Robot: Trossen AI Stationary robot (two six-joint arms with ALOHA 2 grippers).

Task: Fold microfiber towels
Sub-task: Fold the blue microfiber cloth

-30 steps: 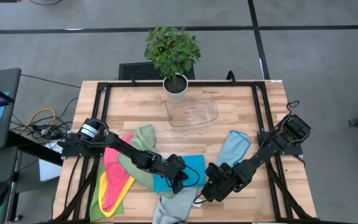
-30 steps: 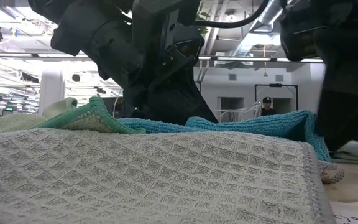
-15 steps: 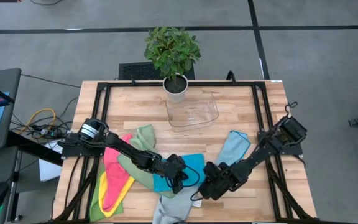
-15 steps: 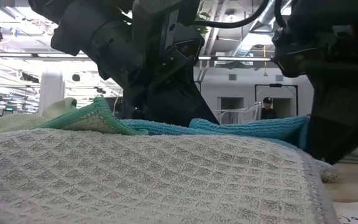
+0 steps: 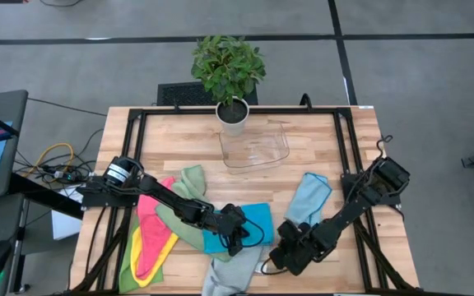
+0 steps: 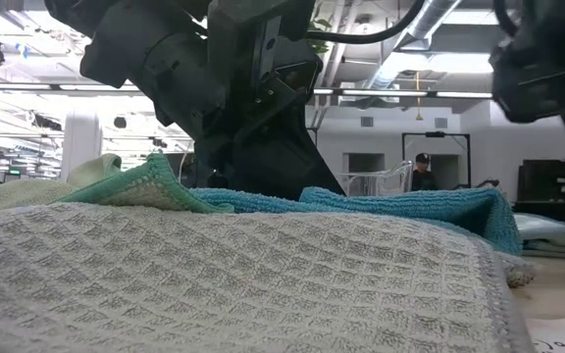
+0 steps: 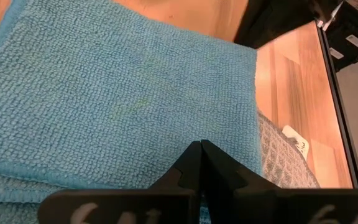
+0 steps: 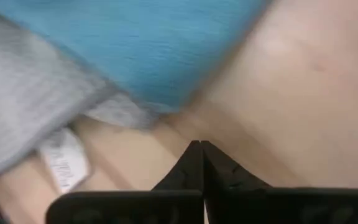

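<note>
The bright blue towel (image 5: 252, 224) lies flat on the wooden bench (image 5: 327, 140), toward the near edge from the potted plant (image 5: 230, 76). The left hand (image 5: 239, 239) rests on this blue towel's near part, its fingers pressed together with nothing between them; the left wrist view shows the closed tips just above blue terry. The right hand (image 5: 276, 261) sits just beside the blue towel's near right corner, over bare wood, fingers also closed and holding nothing. A grey waffle-weave towel (image 5: 230, 273) lies partly under the blue towel's near edge, with a small white label (image 8: 66, 160) showing. Left of the blue towel lie a green towel (image 5: 183, 201), a pink towel (image 5: 149, 230) and a yellow towel (image 5: 145, 263), overlapping. A light blue towel (image 5: 309, 196) lies to its right. A clear plastic tray (image 5: 256, 146) sits between the blue towel and the plant.
</note>
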